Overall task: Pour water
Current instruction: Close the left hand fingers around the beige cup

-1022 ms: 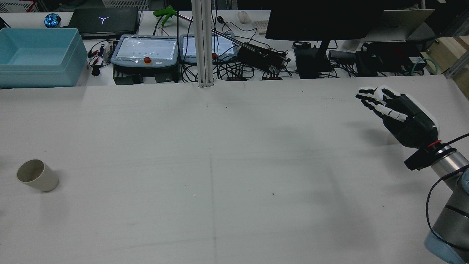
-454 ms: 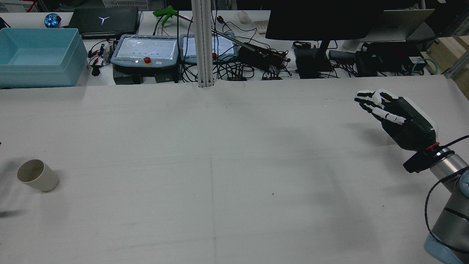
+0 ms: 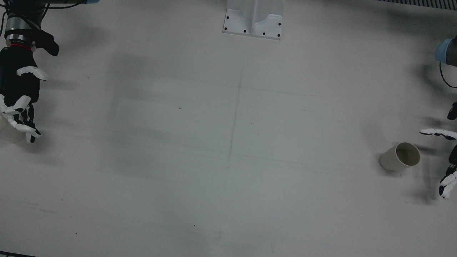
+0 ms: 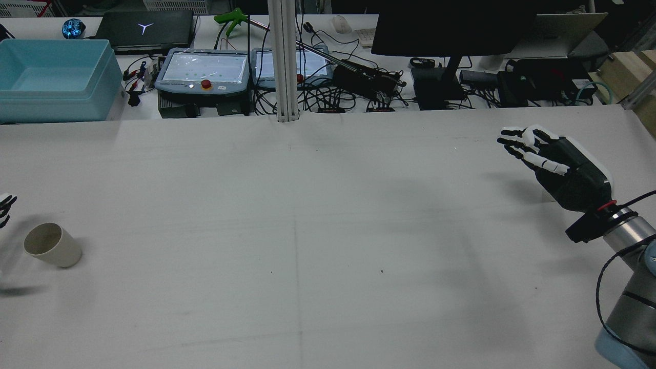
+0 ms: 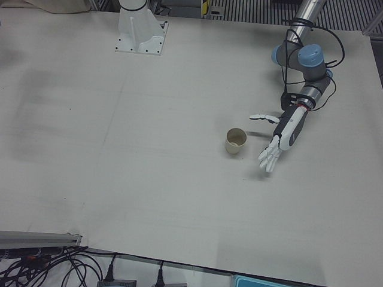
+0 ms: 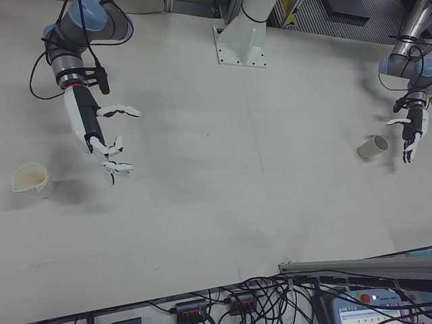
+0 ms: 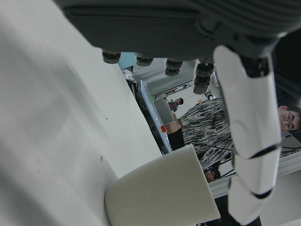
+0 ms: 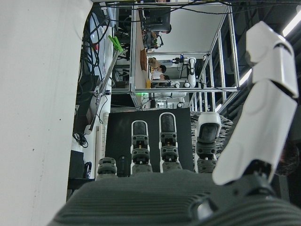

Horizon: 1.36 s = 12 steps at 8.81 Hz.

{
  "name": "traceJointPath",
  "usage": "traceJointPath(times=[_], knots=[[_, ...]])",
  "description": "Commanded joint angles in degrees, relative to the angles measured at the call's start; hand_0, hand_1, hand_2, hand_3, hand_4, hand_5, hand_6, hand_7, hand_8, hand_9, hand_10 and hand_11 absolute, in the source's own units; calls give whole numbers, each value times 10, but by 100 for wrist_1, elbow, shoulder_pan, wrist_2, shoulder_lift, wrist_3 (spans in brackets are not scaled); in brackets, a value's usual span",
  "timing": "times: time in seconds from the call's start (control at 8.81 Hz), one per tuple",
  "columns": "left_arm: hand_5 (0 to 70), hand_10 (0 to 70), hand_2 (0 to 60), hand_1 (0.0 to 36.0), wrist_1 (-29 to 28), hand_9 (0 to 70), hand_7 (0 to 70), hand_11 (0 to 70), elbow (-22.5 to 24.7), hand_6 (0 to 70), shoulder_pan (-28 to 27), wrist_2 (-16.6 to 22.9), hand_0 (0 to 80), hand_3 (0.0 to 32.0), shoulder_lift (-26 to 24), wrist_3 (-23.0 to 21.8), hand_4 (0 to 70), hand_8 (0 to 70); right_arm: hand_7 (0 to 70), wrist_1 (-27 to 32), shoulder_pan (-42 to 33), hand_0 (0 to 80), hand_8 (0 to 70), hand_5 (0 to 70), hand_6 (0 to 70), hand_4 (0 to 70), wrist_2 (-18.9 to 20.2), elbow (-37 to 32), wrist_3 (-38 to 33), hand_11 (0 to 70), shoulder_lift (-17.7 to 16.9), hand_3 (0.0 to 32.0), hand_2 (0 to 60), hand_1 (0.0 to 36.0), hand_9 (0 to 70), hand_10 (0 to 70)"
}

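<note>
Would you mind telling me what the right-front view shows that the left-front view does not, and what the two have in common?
Only the right-front view shows the right hand, open with fingers spread above the table, and a second, pale cup standing near that view's left edge, apart from the hand. Only the left-front view gives a close look at the left hand, open beside the beige cup without touching it, and shows the corner of a blue bin at its bottom edge. Both show the left hand, the beige cup, the white table and the central pedestal.
</note>
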State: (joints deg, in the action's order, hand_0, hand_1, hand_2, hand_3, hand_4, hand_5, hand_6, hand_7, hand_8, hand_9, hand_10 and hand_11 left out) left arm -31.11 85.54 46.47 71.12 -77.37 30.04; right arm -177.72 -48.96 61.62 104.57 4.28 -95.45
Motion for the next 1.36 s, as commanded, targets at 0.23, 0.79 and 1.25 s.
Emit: traceJointPath(times=[0.23,0.79,1.25], knots=[[118,0,164,242,246,1,75,0,15,0,-15,16,575,190,-85,28,56,11,302,0,1,490,159,700,178,168,-1,-7,3,50,-17,0,209,153,214,27],[143,0,166,236,211,2,80,1,226,0,-111,34,573,118,-94,458,102,5,293,0,1,488,155,700,172,159,8,-7,3,51,-26,0,205,151,212,28],[134,0,174,213,378,2,82,0,165,0,-209,25,542,98,-297,433,109,3,283,9,18,488,151,700,163,146,8,-7,3,50,-26,0,197,152,205,27]])
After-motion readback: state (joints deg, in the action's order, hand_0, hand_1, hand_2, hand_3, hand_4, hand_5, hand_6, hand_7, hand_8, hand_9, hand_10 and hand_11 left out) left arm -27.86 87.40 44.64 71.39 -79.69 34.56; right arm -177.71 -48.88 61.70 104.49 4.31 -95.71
